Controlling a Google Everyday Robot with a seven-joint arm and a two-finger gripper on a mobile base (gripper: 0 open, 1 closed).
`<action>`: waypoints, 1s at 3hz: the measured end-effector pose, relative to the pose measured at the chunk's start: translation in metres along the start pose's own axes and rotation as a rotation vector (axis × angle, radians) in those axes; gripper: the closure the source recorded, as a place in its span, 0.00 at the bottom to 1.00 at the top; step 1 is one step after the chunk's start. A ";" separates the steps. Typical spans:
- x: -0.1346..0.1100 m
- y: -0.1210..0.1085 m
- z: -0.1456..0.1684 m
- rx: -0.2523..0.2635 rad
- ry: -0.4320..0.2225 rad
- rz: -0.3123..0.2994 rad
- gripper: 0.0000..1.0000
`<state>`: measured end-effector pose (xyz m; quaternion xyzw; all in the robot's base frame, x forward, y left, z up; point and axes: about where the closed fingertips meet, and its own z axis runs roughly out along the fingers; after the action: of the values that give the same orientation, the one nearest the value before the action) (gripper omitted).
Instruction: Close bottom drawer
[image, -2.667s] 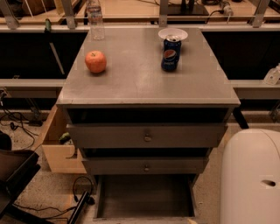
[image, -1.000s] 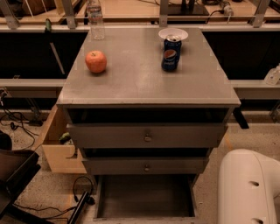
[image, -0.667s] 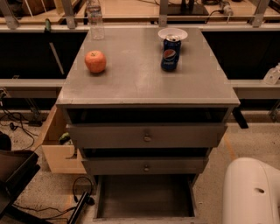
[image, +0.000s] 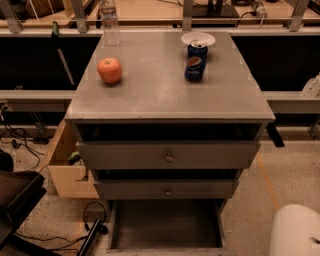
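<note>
The bottom drawer (image: 165, 222) stands pulled out at the foot of the grey cabinet (image: 165, 95). Its flat dull-grey floor is bare, and its thin front panel (image: 165, 248) lies at the picture's lower edge; its knob is out of view. The two wider drawers above, the top one (image: 168, 156) and the middle one (image: 166, 190), stand slightly out. My gripper is not in view. Only a white rounded part of my arm (image: 295, 232) shows at the bottom right, to the right of the open drawer and apart from it.
On the cabinet top are an orange fruit (image: 109, 70), a blue soda can (image: 195, 61), a white bowl (image: 198, 38) and a clear bottle (image: 110, 22). A pale wooden box (image: 62, 165) stands at the cabinet's left. Cables (image: 92, 220) and a dark chair (image: 17, 200) lie at the lower left.
The white part of my arm has dropped lower and to the right, and shows less in the picture. The drawers and the things on top have not moved.
</note>
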<state>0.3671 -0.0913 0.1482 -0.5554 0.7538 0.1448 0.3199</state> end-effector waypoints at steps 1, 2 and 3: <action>-0.012 -0.024 0.012 0.033 -0.033 -0.076 1.00; -0.012 -0.023 0.012 0.032 -0.033 -0.076 1.00; -0.022 -0.054 0.026 0.065 -0.048 -0.147 1.00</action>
<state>0.4295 -0.0786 0.1498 -0.5947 0.7075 0.1096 0.3657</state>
